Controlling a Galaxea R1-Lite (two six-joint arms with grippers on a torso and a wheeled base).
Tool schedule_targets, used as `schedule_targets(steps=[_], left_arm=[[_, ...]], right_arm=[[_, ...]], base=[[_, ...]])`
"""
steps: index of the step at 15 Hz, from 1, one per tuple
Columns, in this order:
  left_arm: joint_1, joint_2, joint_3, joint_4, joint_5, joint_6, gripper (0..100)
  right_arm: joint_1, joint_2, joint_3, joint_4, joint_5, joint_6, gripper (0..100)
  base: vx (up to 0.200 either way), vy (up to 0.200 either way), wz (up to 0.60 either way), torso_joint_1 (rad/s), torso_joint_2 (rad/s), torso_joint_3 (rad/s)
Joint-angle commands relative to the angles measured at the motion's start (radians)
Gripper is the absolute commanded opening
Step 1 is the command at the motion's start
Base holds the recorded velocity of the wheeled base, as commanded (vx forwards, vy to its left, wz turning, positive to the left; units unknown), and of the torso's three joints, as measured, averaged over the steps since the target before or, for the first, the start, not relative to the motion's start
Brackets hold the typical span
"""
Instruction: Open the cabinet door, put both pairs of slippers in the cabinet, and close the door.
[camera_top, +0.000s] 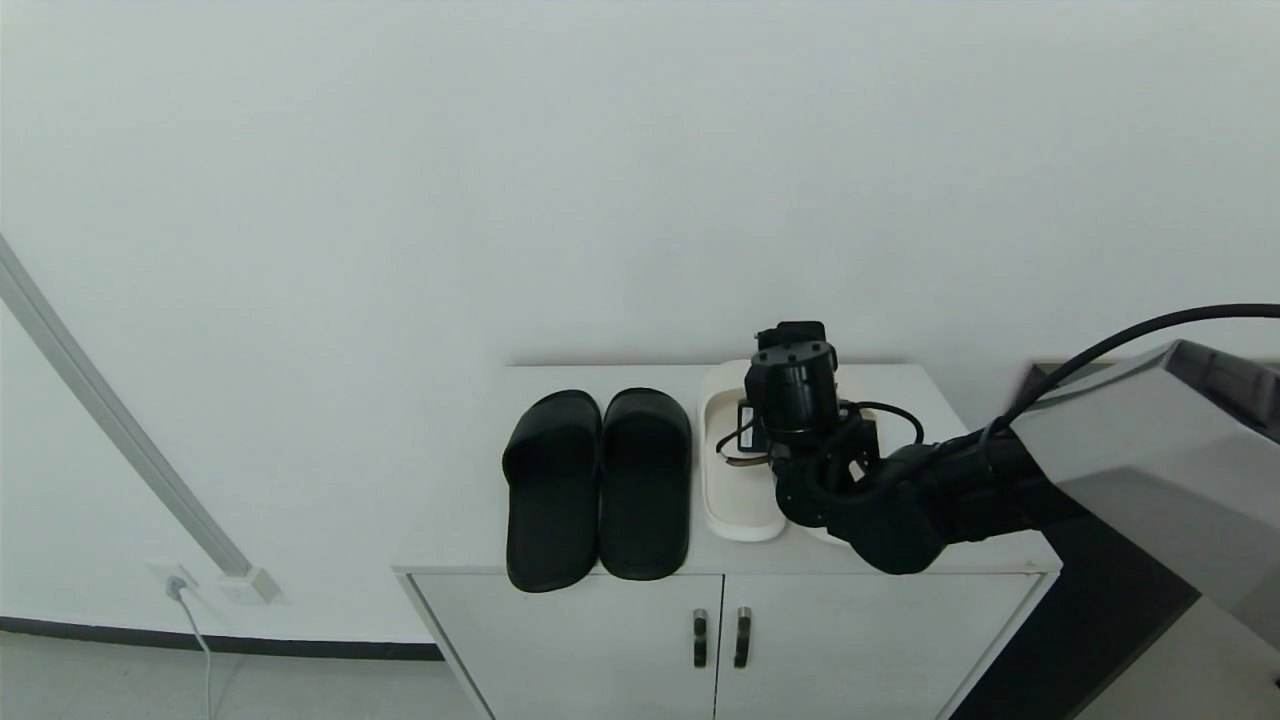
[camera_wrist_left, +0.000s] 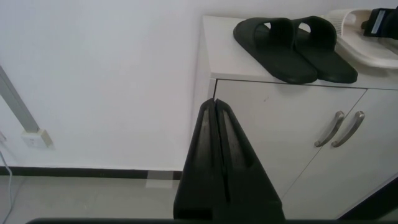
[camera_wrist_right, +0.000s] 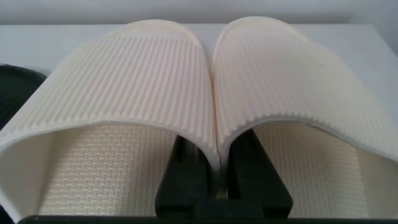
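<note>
Gripper on right (camera_wrist_right: 216, 165) clamping cream slippers (camera_wrist_right: 143, 81) together, left gripper (camera_wrist_left: 216, 106) clenched shut.

The right arm (camera_top: 930, 495) reaches in from the robot's right, forearm roughly level, bent at the wrist (camera_top: 795, 385) so that the hand points forward and away from the body. The right gripper (camera_wrist_right: 219, 163) is drawn nearly closed, its two dark fingers (camera_wrist_right: 180, 177) running side by side with a narrow gap. The touching inner walls of the cream slippers (camera_wrist_right: 149, 68) stand in that gap. The fingertips are hidden under the straps, so the pinch looks firm but cannot be confirmed. The left gripper (camera_wrist_left: 216, 109) is held low and empty, its two fingers pressed flat together along their whole length, tapering to a point.
</note>
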Motion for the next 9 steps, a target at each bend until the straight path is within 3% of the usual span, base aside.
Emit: schedule_targets(steps=[1,5,9], left_arm=[[0.0,0.0,0.0,0.0,0.0,0.0,0],[0.0,0.0,0.0,0.0,0.0,0.0,0],[0.0,0.0,0.0,0.0,0.0,0.0,0]], right_arm=[[0.008,-0.113,0.053,-0.002,0.013,-0.027,0],[0.051,-0.301,0.256,-0.002,0.154,-0.04,0],[0.074,-0.536,0.495,-0.002,0.413,-0.105,0]], base=[[0.0,0.0,0.0,0.0,0.0,0.0],[0.0,0.0,0.0,0.0,0.0,0.0],[0.0,0.0,0.0,0.0,0.0,0.0]])
